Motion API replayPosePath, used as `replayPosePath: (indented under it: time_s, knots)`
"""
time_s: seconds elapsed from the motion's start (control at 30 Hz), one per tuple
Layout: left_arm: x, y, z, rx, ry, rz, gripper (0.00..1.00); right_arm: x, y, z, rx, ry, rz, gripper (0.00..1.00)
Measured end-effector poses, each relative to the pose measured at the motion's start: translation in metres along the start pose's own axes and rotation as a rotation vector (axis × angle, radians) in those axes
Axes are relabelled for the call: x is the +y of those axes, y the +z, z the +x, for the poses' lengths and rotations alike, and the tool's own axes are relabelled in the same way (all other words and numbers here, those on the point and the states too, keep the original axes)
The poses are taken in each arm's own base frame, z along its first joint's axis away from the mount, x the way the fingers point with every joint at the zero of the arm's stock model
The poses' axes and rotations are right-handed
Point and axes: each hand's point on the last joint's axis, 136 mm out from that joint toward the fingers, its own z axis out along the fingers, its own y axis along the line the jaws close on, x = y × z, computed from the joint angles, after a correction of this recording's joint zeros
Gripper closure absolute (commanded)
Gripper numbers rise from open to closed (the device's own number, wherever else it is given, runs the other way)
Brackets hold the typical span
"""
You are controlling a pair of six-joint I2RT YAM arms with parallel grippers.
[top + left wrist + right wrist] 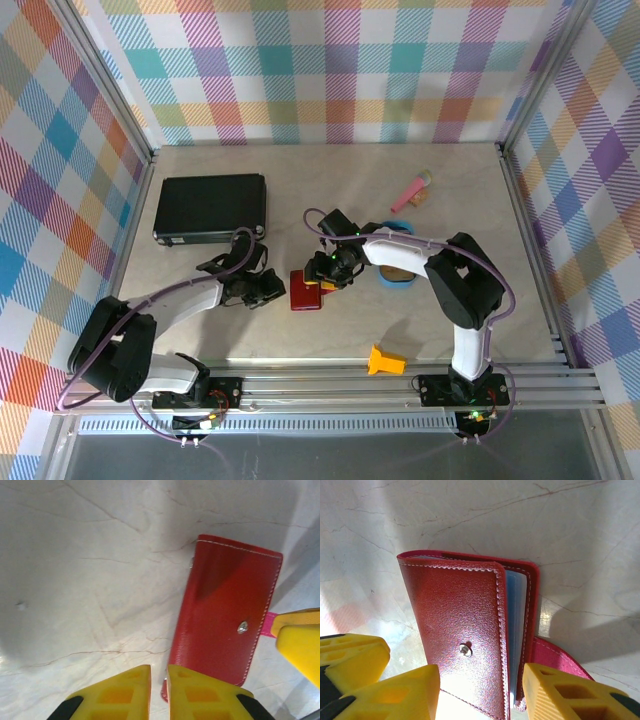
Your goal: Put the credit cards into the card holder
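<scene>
- orange piece (385, 360) is sitting on the counter (300, 340), lower centre of the top view
- left hand (159, 674) is hovering barely parted, gripping nothing, at the card holder (225, 615) corner
- card holder is lying folded mid-frame, blue pockets showing
- right hand (480, 674) is straddling its edge; whether it is gripping, cannot tell
- black case (210, 207) is lying upper left, pink thing (410, 190) upper right

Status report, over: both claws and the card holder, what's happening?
Right claw straddling card holder's edge. Left claw nearly closed at its corner, grip unclear. Cover half over the pockets.
</scene>
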Motion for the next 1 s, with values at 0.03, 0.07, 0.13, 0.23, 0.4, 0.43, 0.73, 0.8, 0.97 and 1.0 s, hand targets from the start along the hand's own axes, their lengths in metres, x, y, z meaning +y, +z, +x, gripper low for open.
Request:
replayPosePath:
  time_s: [0.03, 0.07, 0.13, 0.23, 0.4, 0.43, 0.73, 0.8, 0.97, 1.0]
  knots:
    - [0.001, -0.002, -0.001, -0.008, 0.002, -0.002, 0.8, 0.0, 0.001, 0.0, 0.003, -0.003, -0.002, 0.53]
    - [0.0, -0.005, -0.003, -0.019, 0.005, 0.001, 0.8, 0.0, 0.002, 0.0, 0.005, -0.006, -0.005, 0.53]
    - [0.001, -0.01, -0.006, -0.037, 0.007, 0.001, 0.8, 0.0, 0.004, 0.001, 0.011, -0.012, -0.008, 0.53]
    - [0.004, -0.014, -0.01, -0.052, 0.012, -0.004, 0.8, -0.002, 0.008, 0.002, 0.025, -0.012, -0.008, 0.53]
    - [0.006, -0.015, -0.008, -0.046, 0.033, -0.014, 0.64, -0.002, 0.012, 0.005, 0.045, -0.011, -0.018, 0.53]
    - [0.006, -0.015, -0.008, -0.044, 0.034, -0.012, 0.62, -0.001, 0.012, 0.005, 0.046, -0.013, -0.023, 0.53]
    - [0.006, -0.015, -0.008, -0.044, 0.041, -0.011, 0.59, 0.006, 0.012, 0.003, 0.045, -0.032, -0.06, 0.57]
    - [0.006, -0.016, -0.009, -0.046, 0.042, -0.009, 0.59, 0.006, 0.013, 0.004, 0.048, -0.034, -0.063, 0.57]
    - [0.003, -0.019, -0.01, -0.056, 0.046, 0.001, 0.59, 0.003, 0.016, 0.008, 0.059, -0.031, -0.072, 0.59]
    - [0.003, -0.019, -0.01, -0.056, 0.046, 0.001, 0.59, 0.002, 0.017, 0.009, 0.061, -0.03, -0.071, 0.6]
